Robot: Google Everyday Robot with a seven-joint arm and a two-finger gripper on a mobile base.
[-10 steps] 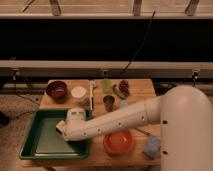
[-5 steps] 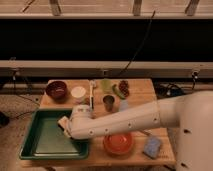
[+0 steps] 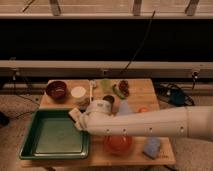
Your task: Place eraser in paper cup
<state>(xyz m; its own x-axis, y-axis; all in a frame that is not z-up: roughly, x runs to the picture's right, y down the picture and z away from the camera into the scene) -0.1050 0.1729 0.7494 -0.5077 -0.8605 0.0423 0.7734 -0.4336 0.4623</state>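
The paper cup (image 3: 78,93) is short and white and stands upright at the back of the wooden table, between the dark red-brown bowl (image 3: 56,90) and the grey metal cup (image 3: 108,100). My white arm reaches in from the right across the table. My gripper (image 3: 76,118) is at the arm's left end, over the back right corner of the green tray (image 3: 50,140), a short way in front of the paper cup. A small pale block with dark edges shows at the gripper's tip; I cannot tell whether it is the eraser. No eraser lies anywhere else in view.
An orange bowl (image 3: 118,144) and a blue sponge-like square (image 3: 152,146) lie at the table's front right, partly under my arm. A green object (image 3: 106,85), a dark red object (image 3: 123,88) and a small orange ball (image 3: 143,109) are at the back right.
My gripper has moved from over the tray's middle right toward the back and right, closer to the paper cup. The arm has swung with it. The table's objects have not moved.
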